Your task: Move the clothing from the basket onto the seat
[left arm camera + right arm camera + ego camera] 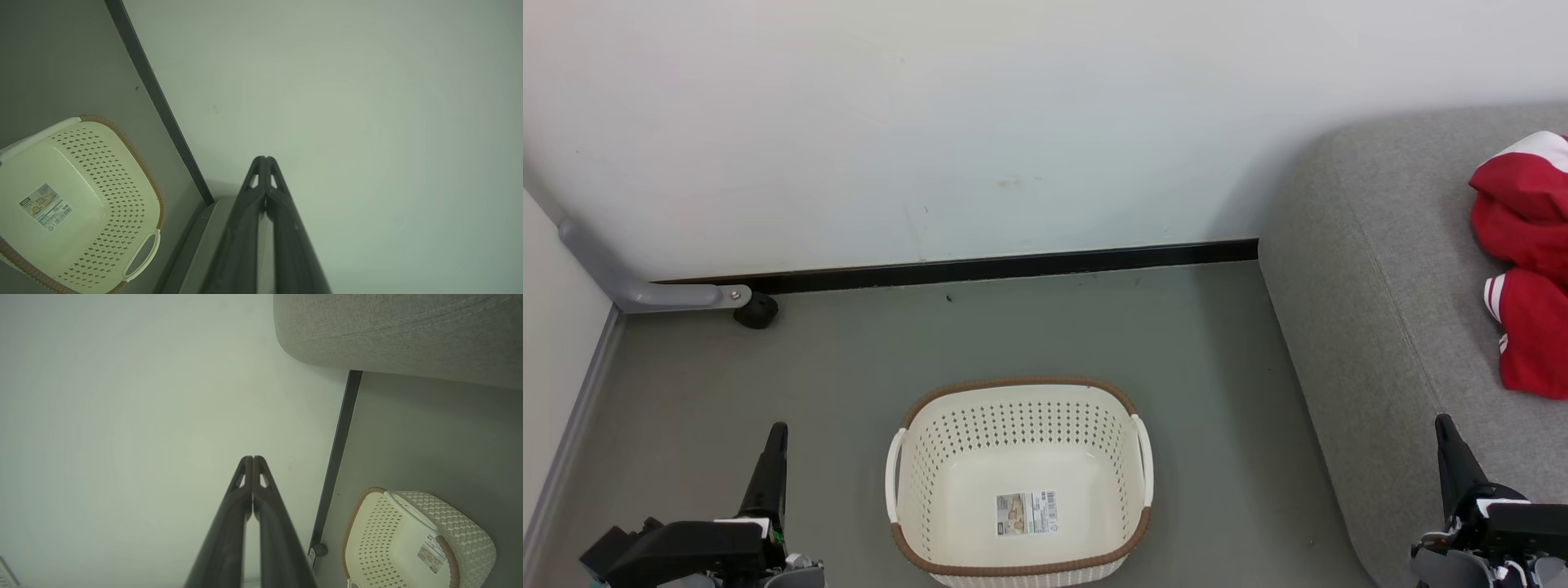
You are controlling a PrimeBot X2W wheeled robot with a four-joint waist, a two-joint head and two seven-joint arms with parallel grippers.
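Clothing point(1529, 269) lies bunched on the seat point(1372, 294) at far right, well apart from the basket point(1021, 382). Basket sits on the floor point(849, 367) between the grippers, paper label point(1027, 513) showing on its bottom. Left gripper point(264, 160): fingers pressed together, holding nothing. Right gripper point(252, 458): same, tips touching.
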